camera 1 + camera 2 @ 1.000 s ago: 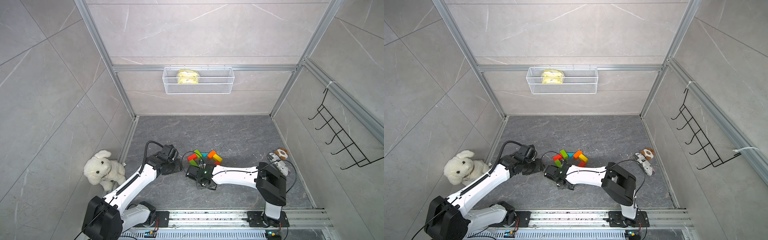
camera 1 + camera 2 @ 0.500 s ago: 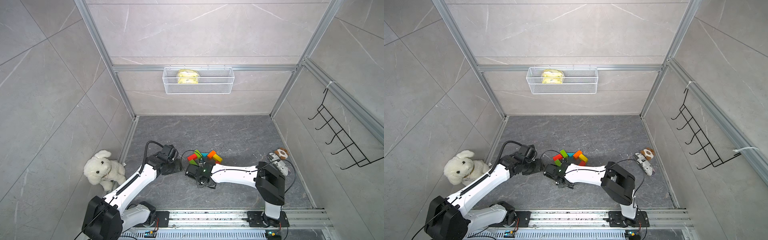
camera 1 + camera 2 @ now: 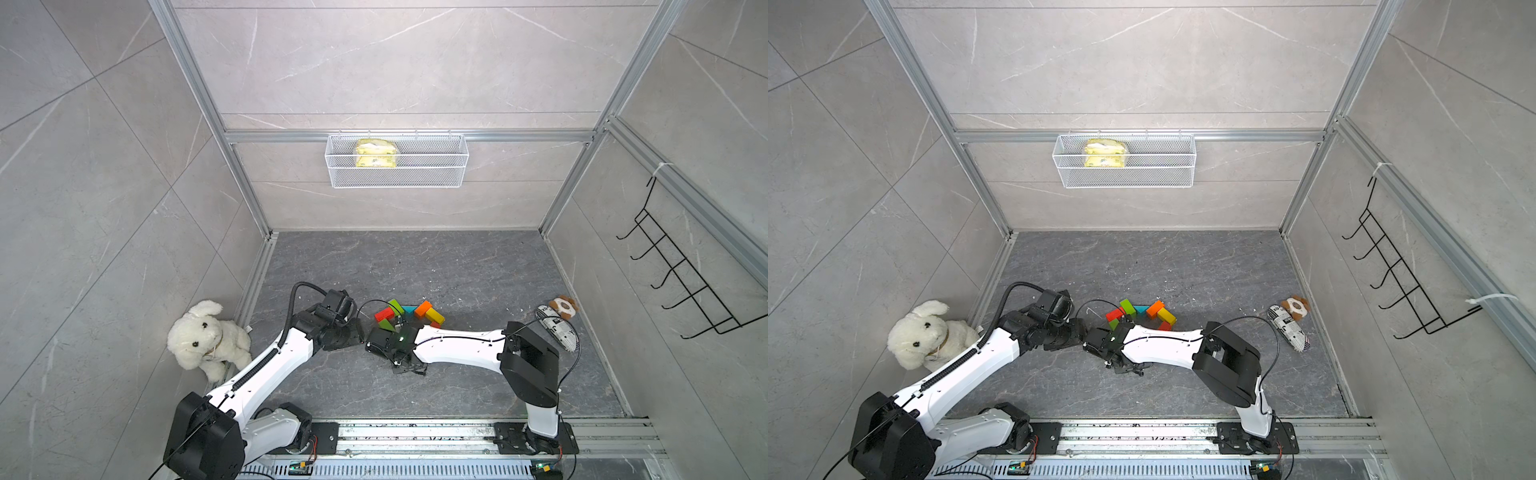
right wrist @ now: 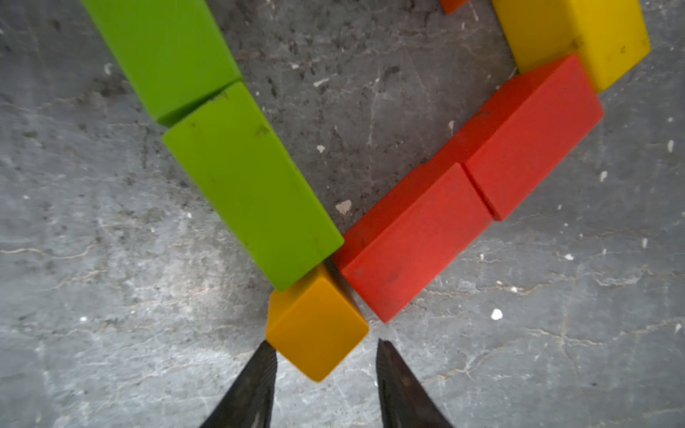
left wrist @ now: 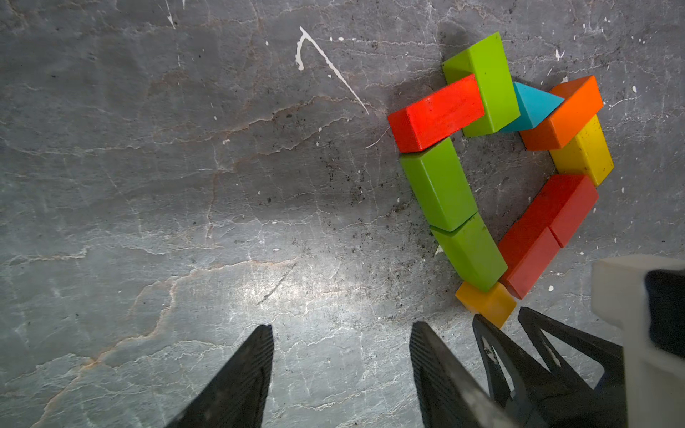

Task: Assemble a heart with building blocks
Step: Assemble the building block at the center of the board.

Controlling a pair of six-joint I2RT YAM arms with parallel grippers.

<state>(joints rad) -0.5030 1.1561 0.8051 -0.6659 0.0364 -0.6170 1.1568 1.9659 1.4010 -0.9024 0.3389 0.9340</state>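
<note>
Grey marble-look tiles cover the walls of this booth, and the dark stone floor (image 3: 436,266) is scuffed and speckled. A white wire basket (image 3: 397,178) hangs on the back wall with a yellow packet (image 3: 375,153) in it. A black hook rack (image 3: 681,286) is fixed to the side wall. A metal rail (image 3: 415,432) runs along the front, and both white arms reach in from it. A white plush dog (image 3: 205,338) slumps in the corner by the left arm (image 3: 266,370). Past the right arm (image 3: 461,343) lie a newsprint-patterned roll (image 3: 557,332) and a small brown toy (image 3: 563,306), well apart from the work.

The heart (image 5: 439,185) lies flat on the floor toward the front middle, just beyond the right wrist, with its tip toward the rail. It is a closed, hollow outline. Two green oblongs (image 5: 470,252) form one flank and two red oblongs (image 5: 567,207) the other. Across the top are a red block (image 5: 437,113), another green block (image 5: 485,85), an orange block (image 5: 563,115) and a yellow block (image 5: 583,152). The teal triangle (image 5: 533,107) is wedged in as the notch.

The left gripper (image 5: 341,326) hangs over bare floor beside the green flank, fingers wide apart with nothing between them. The right gripper (image 4: 325,342) sits at the tip, its fingers narrowly parted either side of the near corner of the yellow-orange cube (image 4: 317,326). One fingertip is at the cube's edge and the other stands off it, so the cube is not clamped.
</note>
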